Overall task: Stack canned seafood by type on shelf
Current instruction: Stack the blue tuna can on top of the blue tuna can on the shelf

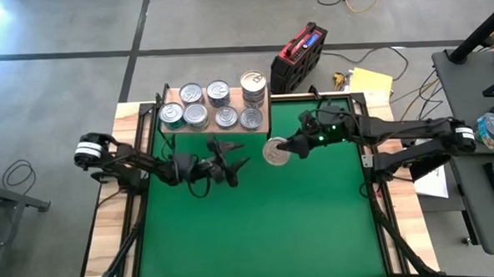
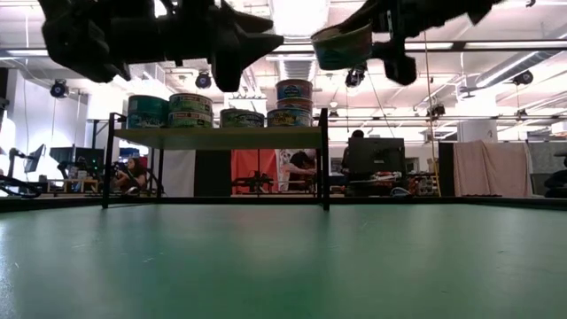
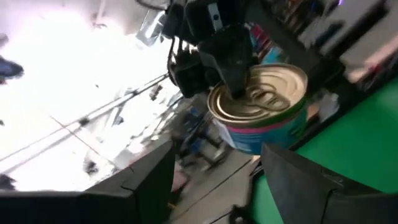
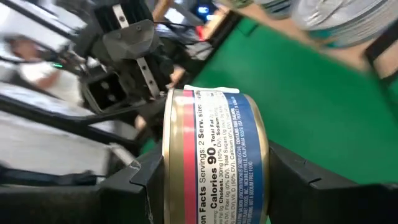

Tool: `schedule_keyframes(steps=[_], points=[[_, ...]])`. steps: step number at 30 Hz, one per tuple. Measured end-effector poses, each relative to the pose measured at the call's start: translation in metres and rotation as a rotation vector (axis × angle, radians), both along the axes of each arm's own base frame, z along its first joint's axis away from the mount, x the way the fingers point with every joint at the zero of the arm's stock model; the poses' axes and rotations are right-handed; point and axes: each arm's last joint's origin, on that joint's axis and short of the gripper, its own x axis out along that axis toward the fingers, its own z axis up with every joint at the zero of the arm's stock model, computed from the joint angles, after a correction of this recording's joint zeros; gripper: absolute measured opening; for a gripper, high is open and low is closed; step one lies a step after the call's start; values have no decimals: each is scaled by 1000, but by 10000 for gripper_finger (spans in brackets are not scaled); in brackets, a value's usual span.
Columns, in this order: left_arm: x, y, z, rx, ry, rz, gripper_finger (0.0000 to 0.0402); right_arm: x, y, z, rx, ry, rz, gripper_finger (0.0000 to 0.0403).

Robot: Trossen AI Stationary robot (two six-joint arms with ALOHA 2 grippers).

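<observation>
The right gripper (image 1: 283,150) is clenched on a gold-topped tin (image 1: 275,151), one finger on its lid and the other under its base, lid facing up in the high view; it hangs clear above the green mat (image 1: 318,227) in the low view, roughly level with the cans on the shelf. The shelf (image 1: 237,100) lies at about 11 o'clock from this tin in the high view, near but not touching; the tall stack (image 1: 253,90) at the board's right end is the closest landing spot, almost at 12 o'clock. That stack's top lid looks gold too, so by my reading the held tin belongs there, and the move would turn on lifting above it, since the tin's flat axis is already upright.

The left gripper (image 1: 231,164) waits with its fingers spread and nothing between them, at 9 o'clock from the held tin and just in front of the shelf's edge; it stands near enough to crowd a low approach.

On the board, six single silver-topped tins (image 1: 196,116) sit in two rows to the left of the stack; a careless placement could nudge the nearest of them (image 1: 250,117).
</observation>
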Motion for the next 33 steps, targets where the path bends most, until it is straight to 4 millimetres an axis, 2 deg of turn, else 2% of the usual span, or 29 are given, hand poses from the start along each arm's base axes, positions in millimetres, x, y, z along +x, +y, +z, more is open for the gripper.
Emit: schedule_keyframes(steps=[8,14,19,24,33], points=[[-3,-30,-3,318,107,13,222,0,-2,-41,202,-310,91,183],[-1,-33,1,480,133,52,222,2,-3,-62,274,-340,88,183],[4,-35,4,515,165,52,222,8,-4,-67,296,-345,82,183],[10,-36,-2,573,272,36,222,13,-5,-60,292,-360,99,183],[10,-36,4,568,228,53,222,14,-5,-59,280,-358,105,183]])
